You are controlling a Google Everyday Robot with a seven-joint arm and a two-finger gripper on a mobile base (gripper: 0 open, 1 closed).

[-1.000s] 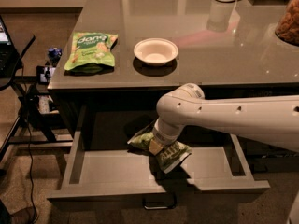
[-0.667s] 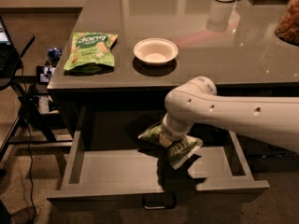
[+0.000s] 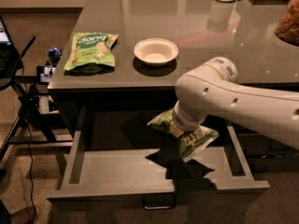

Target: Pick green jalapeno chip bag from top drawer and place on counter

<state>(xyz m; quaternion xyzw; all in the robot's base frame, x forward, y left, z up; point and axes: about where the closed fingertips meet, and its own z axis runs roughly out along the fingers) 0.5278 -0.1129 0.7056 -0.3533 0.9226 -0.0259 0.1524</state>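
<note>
One top drawer [image 3: 117,171], pulled open, nearest; above its floor, green jalapeno chip bag [image 3: 198,141], hanging clear over its own shadow; gripper [image 3: 183,130] at the arm's end, pinching the bag's middle; step judged: lift-out; beyond, bench [image 3: 154,13] bearing white bowl [image 3: 155,51] and light-green bag [image 3: 91,50]; next move calls for rising above the bench edge, then carrying to bare surface.

The arm [image 3: 243,104] is a thick, smooth tube in a glossy off-white shell, dotted with a few small dark round holes. Its rounded joint cap carries a patch of fine dark slots and a faint yellowish ring. The shell narrows through a ribbed pale collar to the gripper [image 3: 178,129], mostly hidden beneath it, above the top drawer [image 3: 117,171].
</note>
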